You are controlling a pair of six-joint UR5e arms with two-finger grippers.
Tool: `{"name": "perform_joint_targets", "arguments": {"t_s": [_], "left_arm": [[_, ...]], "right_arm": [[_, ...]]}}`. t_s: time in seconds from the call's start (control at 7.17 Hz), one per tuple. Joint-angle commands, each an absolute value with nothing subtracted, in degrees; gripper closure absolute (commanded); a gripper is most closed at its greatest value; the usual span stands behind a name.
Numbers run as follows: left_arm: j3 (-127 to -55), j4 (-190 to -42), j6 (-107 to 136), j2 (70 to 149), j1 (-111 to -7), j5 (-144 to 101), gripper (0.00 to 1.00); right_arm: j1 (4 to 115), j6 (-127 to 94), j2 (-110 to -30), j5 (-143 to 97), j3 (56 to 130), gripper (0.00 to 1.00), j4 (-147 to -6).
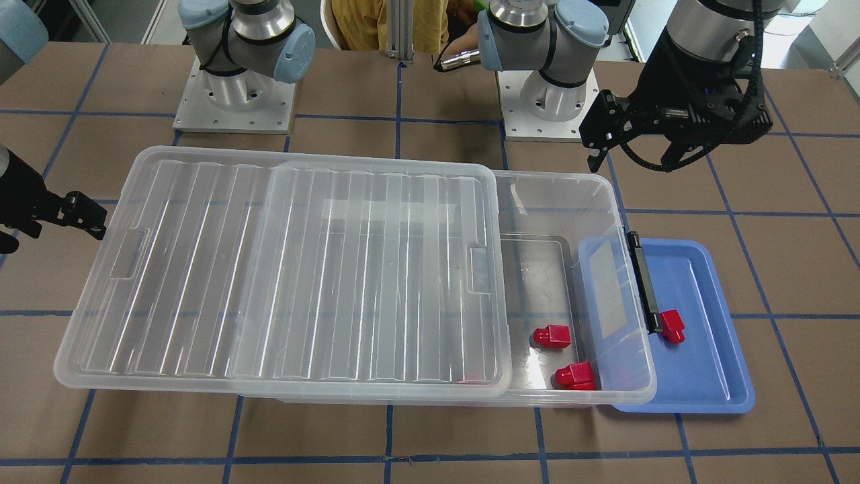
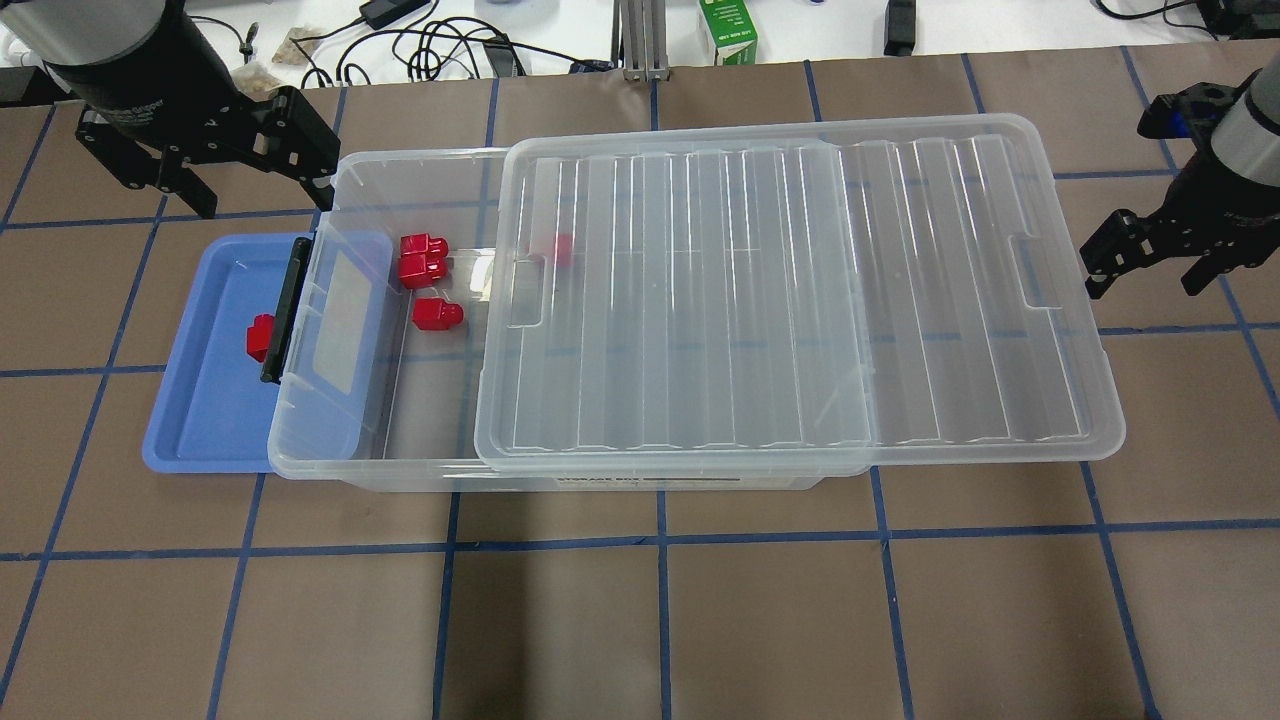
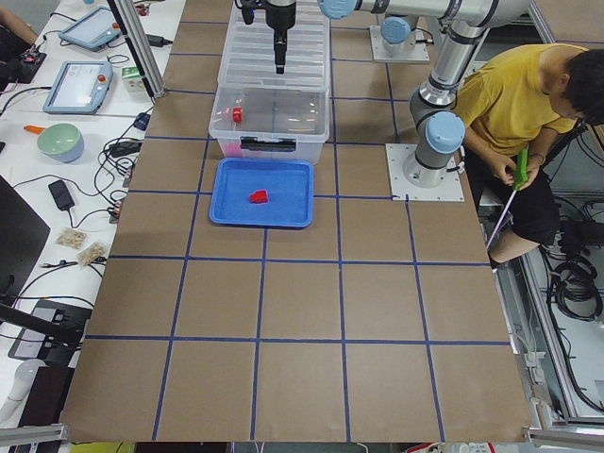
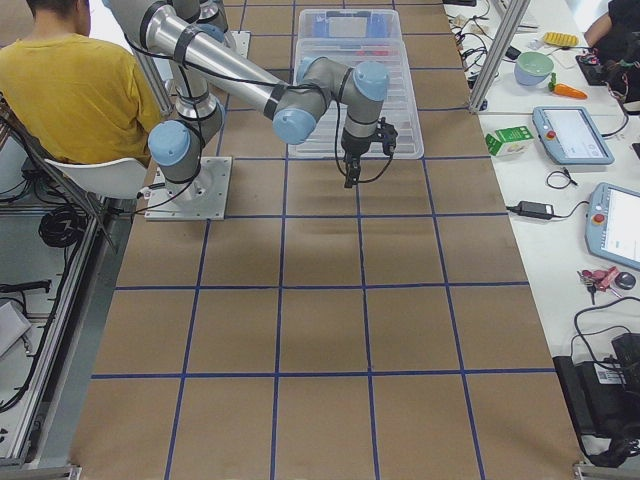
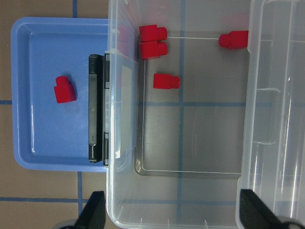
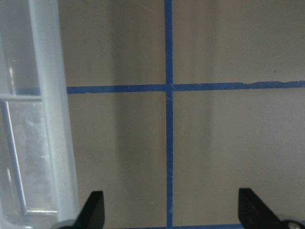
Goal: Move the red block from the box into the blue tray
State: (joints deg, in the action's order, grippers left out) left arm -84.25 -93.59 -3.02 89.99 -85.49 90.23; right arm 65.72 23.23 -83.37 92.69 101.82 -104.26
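One red block [image 2: 260, 337] lies in the blue tray [image 2: 200, 400], close to the box's black latch [image 2: 285, 310]; it also shows in the left wrist view [image 5: 64, 89]. The clear box [image 2: 400, 465] has its ribbed lid [image 2: 800, 300] slid toward the right, which leaves the left end uncovered. Three red blocks [image 2: 437, 314] lie in the uncovered end, and another [image 2: 560, 250] shows through the lid's edge. My left gripper [image 2: 260, 190] is open and empty, raised over the box's far left corner. My right gripper [image 2: 1145, 280] is open and empty beside the lid's right end.
The blue tray is tucked partly under the box's latch end [image 1: 645, 282]. A green carton [image 2: 727, 30] and cables lie beyond the table's far edge. A seated person in yellow [image 3: 514, 104] is behind the robot bases. Brown table with blue tape lines [image 2: 660, 620] surrounds the box.
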Motion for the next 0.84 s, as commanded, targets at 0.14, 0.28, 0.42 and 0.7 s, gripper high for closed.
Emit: {"name": "perform_joint_targets", "arguments": {"t_s": [0.14,0.28,0.42,0.7], "left_arm": [[-84.1,-93.7,-2.7,89.8,-85.6,89.9,0.0],[-84.1,-93.7,-2.7,89.8,-85.6,89.8,0.0],[-84.1,-93.7,-2.7,89.7,-85.6,89.8,0.0],[-84.1,-93.6,-2.7,89.7,-85.6,89.9,0.0]], "right_arm": [[66.1,22.9,-83.4,92.3,102.3,0.0,-104.1],[66.6,22.9,-83.4,92.3,102.4,0.0,-104.1],[68.8,22.7,-83.2,92.3,102.4,0.0,-104.2],[71.7,17.3,-83.2,92.3,102.4,0.0,-104.2]]}}
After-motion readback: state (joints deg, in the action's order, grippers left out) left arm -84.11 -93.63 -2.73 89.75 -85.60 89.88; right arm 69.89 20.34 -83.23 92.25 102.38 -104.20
